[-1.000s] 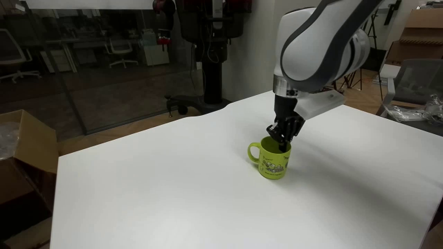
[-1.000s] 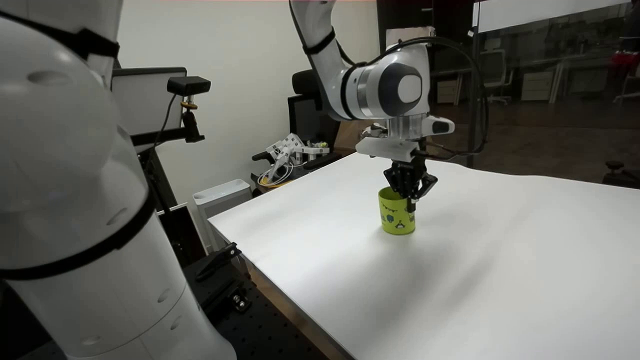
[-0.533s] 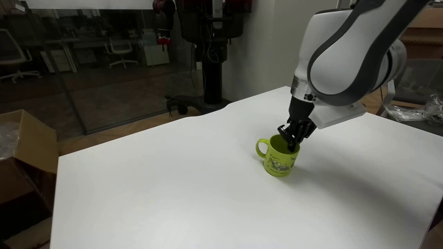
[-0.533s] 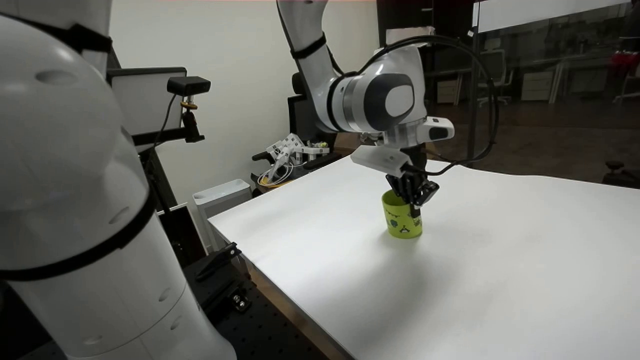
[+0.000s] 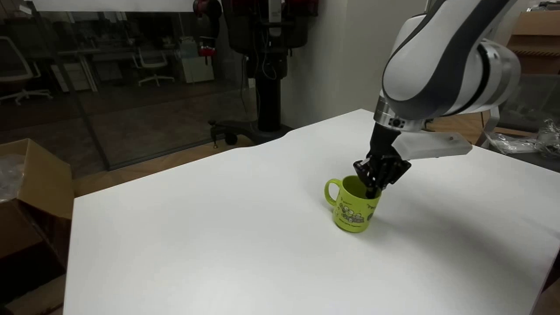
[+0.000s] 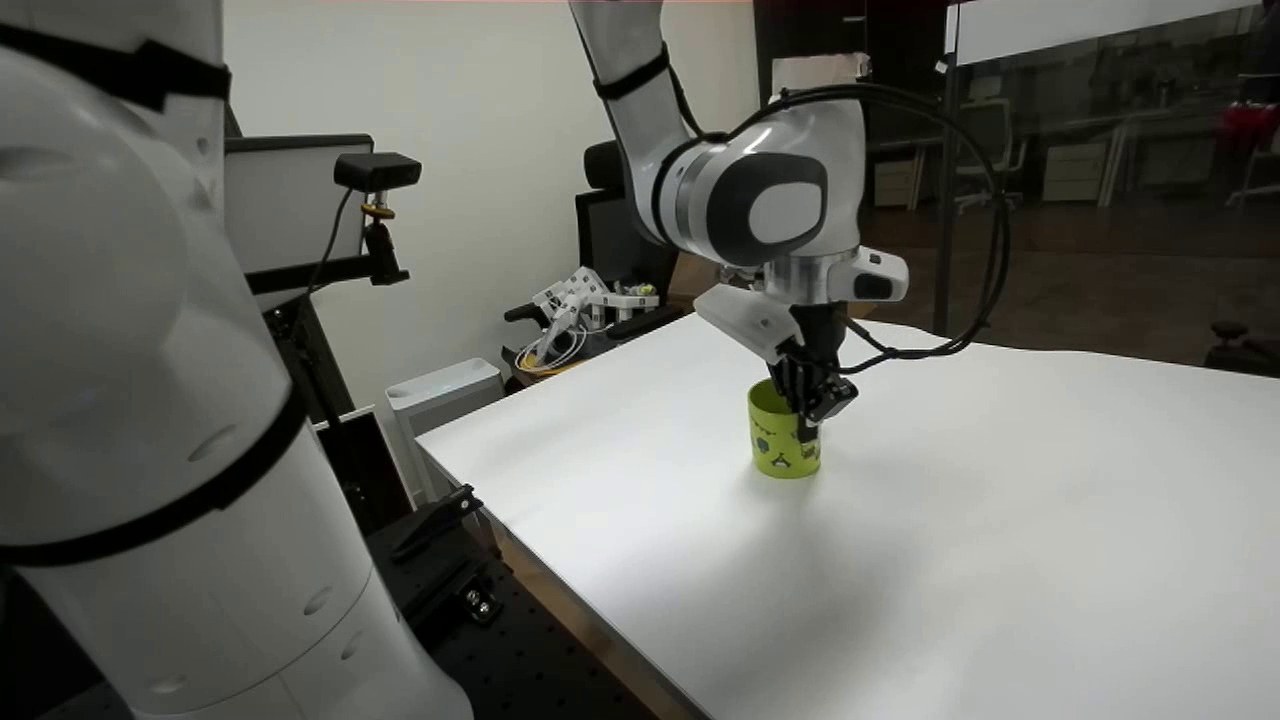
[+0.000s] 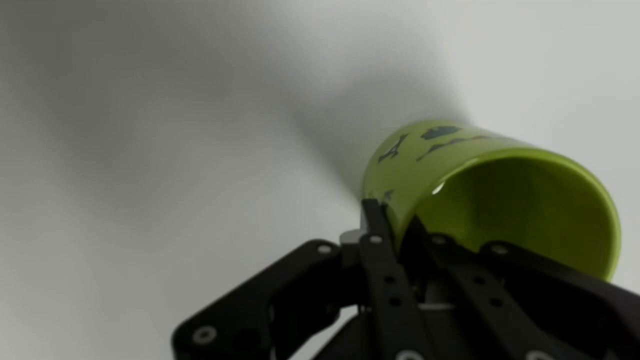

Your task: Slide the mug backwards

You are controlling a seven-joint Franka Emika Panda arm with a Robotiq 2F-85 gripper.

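White tabletop (image 5: 197, 236) lies under the mug (image 5: 351, 212); my gripper (image 7: 393, 220) is clamped on its wall roughly opposite the handle (image 5: 327, 193), one finger inside, one outside, so the slide should pull from here.

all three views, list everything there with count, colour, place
mug: 1, lime green, on the table
table: 1, white, under the mug
boxes: at least 2, brown, off the table
chairs: at least 3, greyish, off the table
machine: 1, black and red, beyond the table
glass wall: 1, dark, beyond the table
camera (likely): 1, black, off the table
clutter: uncounted, mostly white, off the table
arm: 1, white and grey, over the table
claw: 1, black, closed on the mug's wall
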